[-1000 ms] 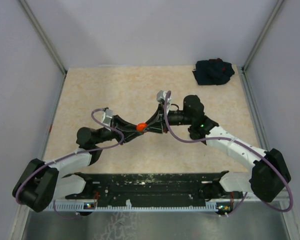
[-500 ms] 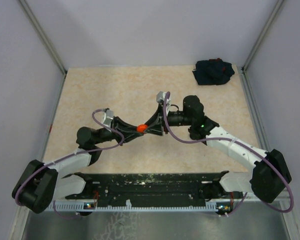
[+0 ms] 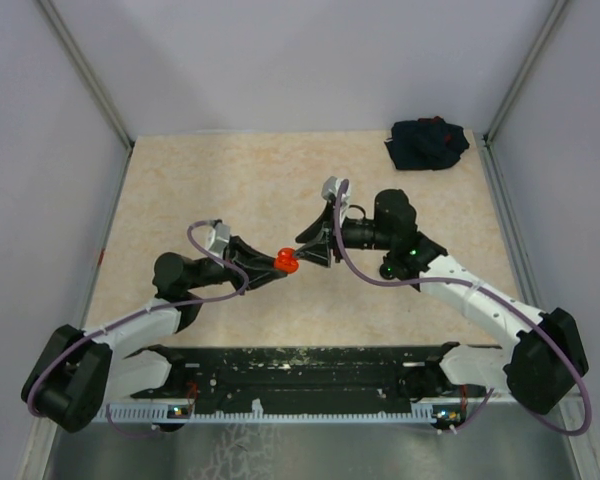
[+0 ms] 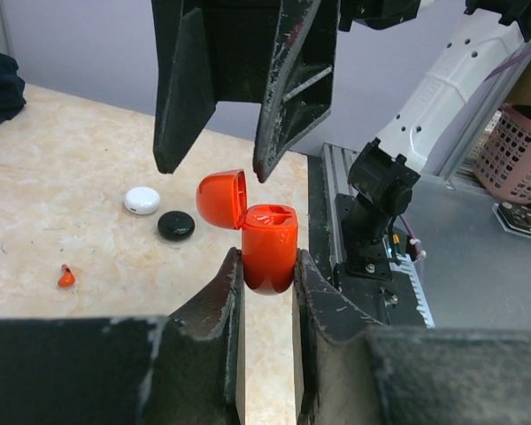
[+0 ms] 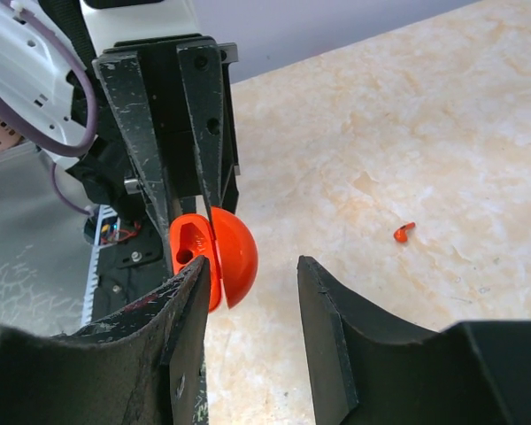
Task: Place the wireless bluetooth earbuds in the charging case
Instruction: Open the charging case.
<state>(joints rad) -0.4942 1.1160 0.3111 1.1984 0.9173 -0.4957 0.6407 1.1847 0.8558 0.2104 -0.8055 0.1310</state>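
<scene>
My left gripper (image 4: 265, 261) is shut on the lower half of a red charging case (image 4: 270, 248), held upright in the air with its lid swung open to the left. In the top view the case (image 3: 286, 261) hangs between both arms at mid-table. My right gripper (image 5: 252, 270) stands open just beside the case (image 5: 212, 257), its left finger close to the lid and nothing between the jaws. One red earbud (image 4: 65, 277) lies on the table, also visible as a small red earbud (image 5: 404, 232) in the right wrist view. No other earbuds show.
A white puck (image 4: 142, 200) and a black puck (image 4: 175, 225) lie on the table beyond the case. A dark cloth heap (image 3: 427, 144) sits at the far right corner. A black rail (image 3: 300, 365) runs along the near edge, and a pink basket (image 4: 513, 150) stands off the table.
The right gripper has opened and drawn back slightly to the right, off the case. The case's lid now stands open. The left gripper still holds the case.
</scene>
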